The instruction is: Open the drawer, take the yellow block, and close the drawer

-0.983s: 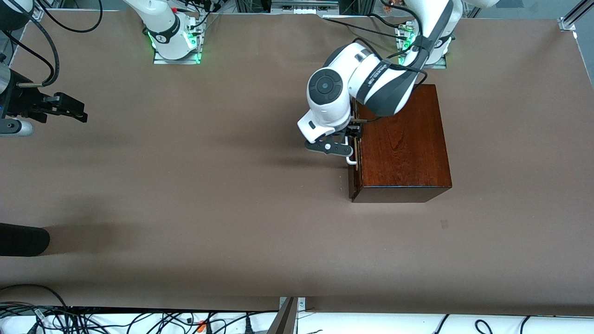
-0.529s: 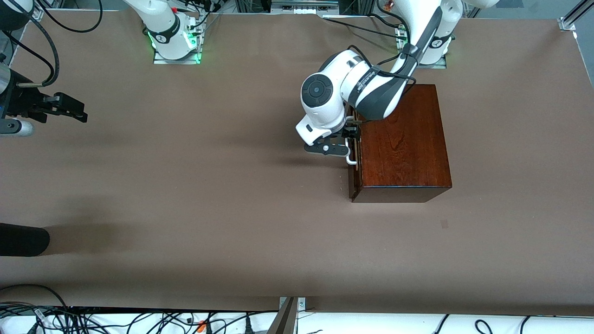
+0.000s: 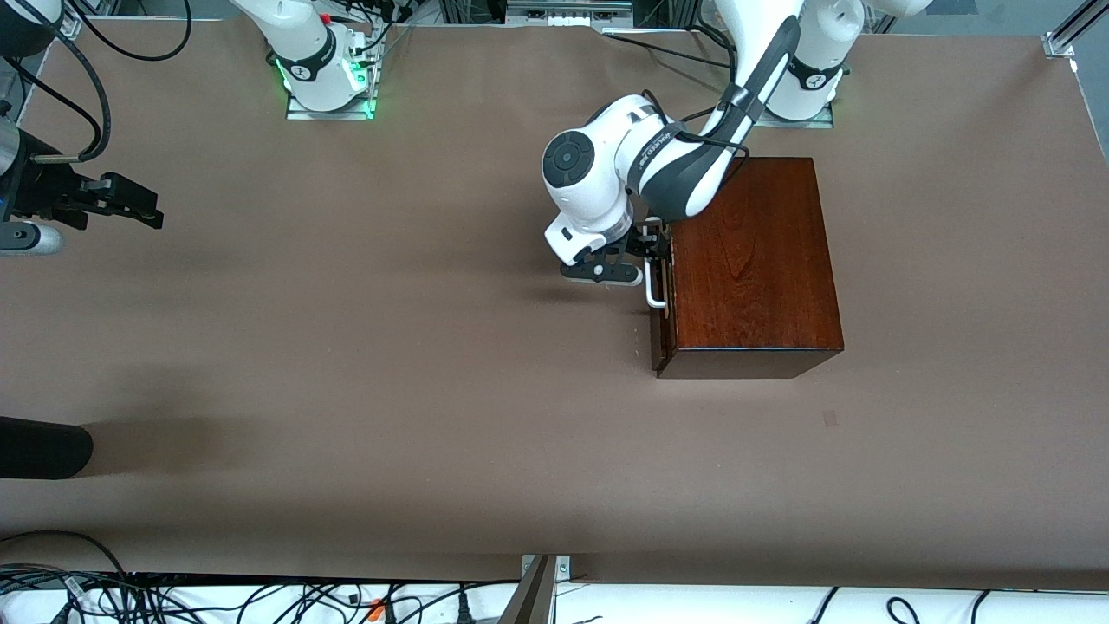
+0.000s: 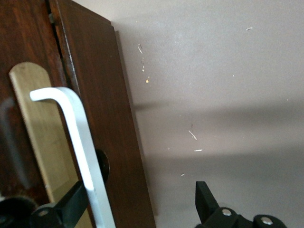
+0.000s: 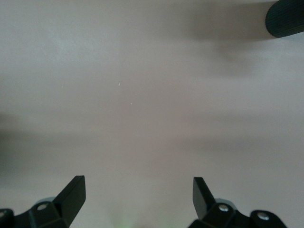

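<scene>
Left claw (image 3: 639, 260) sits at the front face of the wooden box (image 3: 749, 260), right at the drawer (image 3: 661, 299) front. Fingers spread, not clamped. White handle (image 3: 654, 289) pokes out just past the claw, on the side nearer the front camera. Drawer front looks flush with the box or nearly so; no tray showing. Box rests on the brown desk (image 3: 390, 364), at the left arm's end. Yellow block not visible in any view.

Right claw (image 3: 130, 204) hangs over the desk at the right arm's end, well apart from the box, arm waiting. Dark rounded object (image 3: 43, 446) lies at the desk edge at the same end, nearer the front camera than that claw.

Left wrist view: left claw (image 4: 135, 202) open. One finger (image 4: 71, 204) sits between the handle (image 4: 78, 156) and the drawer (image 4: 102, 118) face, tucked under the bar; whether it touches the bar I can't tell. The second finger (image 4: 206, 202) is out over bare desk (image 4: 213, 95), clear of the drawer. Pale wood backplate (image 4: 40, 133) under the handle. Thin dark gap between the drawer front and the box (image 4: 23, 33) edge.

Right wrist view: right claw (image 5: 137, 192) open, both fingers (image 5: 73, 192) wide apart over bare desk (image 5: 142, 95), nothing between them. Dark ribbed cylinder end (image 5: 285, 19) at the frame corner, well clear of the claw.
</scene>
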Action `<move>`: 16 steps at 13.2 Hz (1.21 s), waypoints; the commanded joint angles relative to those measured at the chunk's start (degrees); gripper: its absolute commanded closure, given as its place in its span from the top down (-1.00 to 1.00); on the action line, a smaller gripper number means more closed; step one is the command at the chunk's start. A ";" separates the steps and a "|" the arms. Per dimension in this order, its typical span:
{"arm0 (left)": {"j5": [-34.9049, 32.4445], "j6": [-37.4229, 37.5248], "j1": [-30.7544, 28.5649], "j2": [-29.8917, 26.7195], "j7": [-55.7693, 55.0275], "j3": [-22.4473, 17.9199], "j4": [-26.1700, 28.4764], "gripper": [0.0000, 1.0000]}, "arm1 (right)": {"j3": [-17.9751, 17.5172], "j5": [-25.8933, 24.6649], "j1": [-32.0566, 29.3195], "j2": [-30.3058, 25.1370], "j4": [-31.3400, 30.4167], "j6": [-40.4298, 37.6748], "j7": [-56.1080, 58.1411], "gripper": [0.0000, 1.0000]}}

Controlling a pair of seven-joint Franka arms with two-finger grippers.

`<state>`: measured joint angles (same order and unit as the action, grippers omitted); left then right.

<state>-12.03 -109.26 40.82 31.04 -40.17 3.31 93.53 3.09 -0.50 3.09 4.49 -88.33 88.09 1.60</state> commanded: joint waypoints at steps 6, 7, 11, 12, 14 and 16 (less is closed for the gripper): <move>-1.77 -2.27 1.19 1.21 -2.81 -0.58 1.21 1.00 | -0.63 0.32 -0.89 -0.97 -0.79 -0.11 0.86 1.00; -1.77 -2.27 1.28 1.30 -2.90 -0.58 1.13 1.00 | -0.71 0.32 -0.89 -0.97 -0.79 -0.11 0.86 1.00; -1.68 -5.25 1.80 2.00 -2.90 -0.50 0.86 1.00 | -0.71 0.32 -0.89 -0.97 -0.79 -0.19 0.86 1.00; -1.68 -6.30 2.07 2.44 -2.90 -0.50 0.95 1.00 | -0.71 0.32 -0.89 -0.97 -0.79 -0.19 0.86 1.00; -1.68 -6.75 2.07 2.88 -2.99 -0.50 0.95 1.00 | -0.71 0.32 -0.89 -0.97 -0.79 -0.19 0.95 1.00; -1.59 -6.84 2.68 3.15 -3.07 -0.50 0.78 1.00 | -0.71 0.32 -0.89 -0.97 -0.79 -0.19 0.95 1.00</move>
<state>-12.72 -113.58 42.00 32.75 -42.24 3.04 94.72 3.08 -0.50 3.09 4.49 -88.33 88.08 1.60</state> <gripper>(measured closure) 0.000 0.000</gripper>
